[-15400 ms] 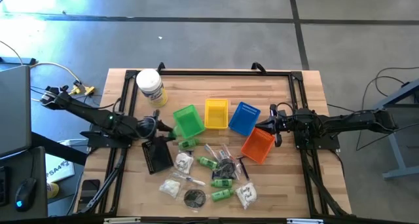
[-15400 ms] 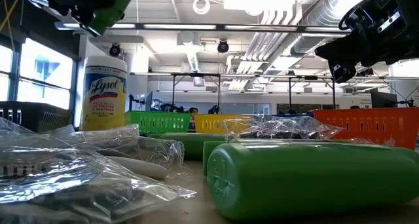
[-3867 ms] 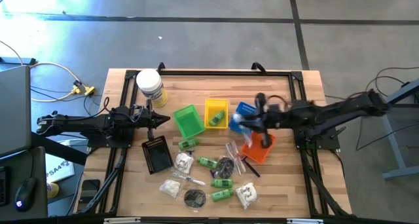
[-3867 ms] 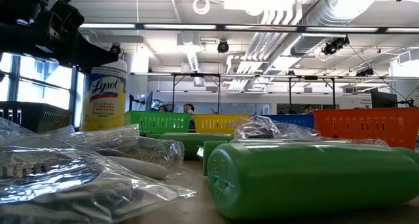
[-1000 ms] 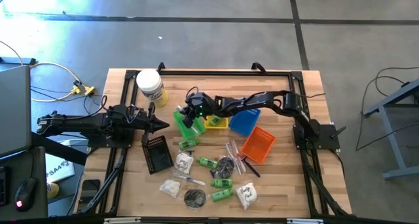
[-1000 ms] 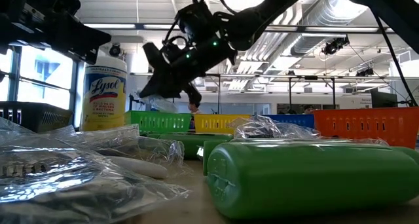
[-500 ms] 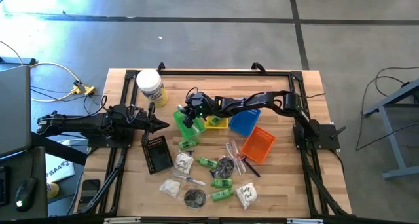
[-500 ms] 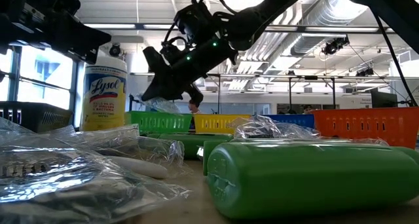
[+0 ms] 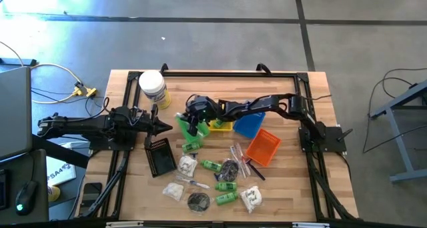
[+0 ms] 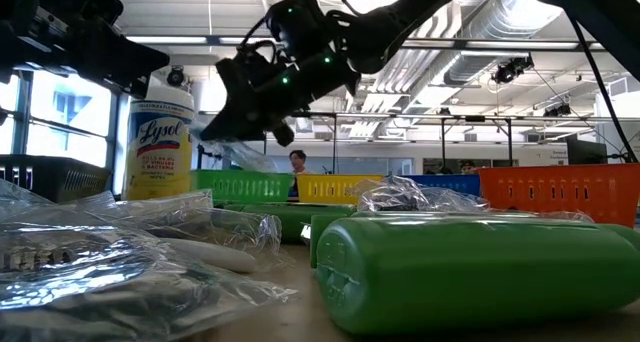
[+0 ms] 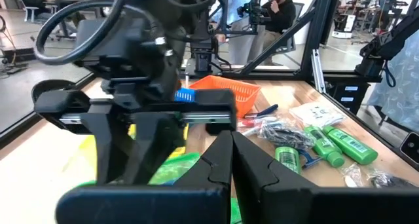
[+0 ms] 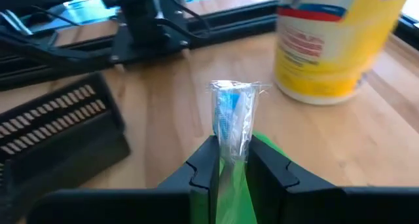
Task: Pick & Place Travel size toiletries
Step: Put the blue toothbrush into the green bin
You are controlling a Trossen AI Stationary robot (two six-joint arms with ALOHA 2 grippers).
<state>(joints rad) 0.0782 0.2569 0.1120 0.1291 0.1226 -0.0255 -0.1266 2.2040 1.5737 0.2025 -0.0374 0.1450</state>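
The right tool [image 12: 230, 160] was pinching a clear-wrapped stick [image 12: 232, 122] above the green basket [image 9: 191, 125], on the bench's [image 9: 293, 188] far left side. I think it needed to let go next. The right wrist view showed the stick most clearly. The left tool [image 9: 160, 125] waited beside it, clenched.

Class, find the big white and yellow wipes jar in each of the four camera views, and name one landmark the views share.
High view: wipes jar stands at the table's far left corner.
Low view: left side, upright behind the crinkled wrappers.
Left wrist view: not in it.
Right wrist view: upper right, cut off at the edge.
Shared landmark: the green basket, near the jar.
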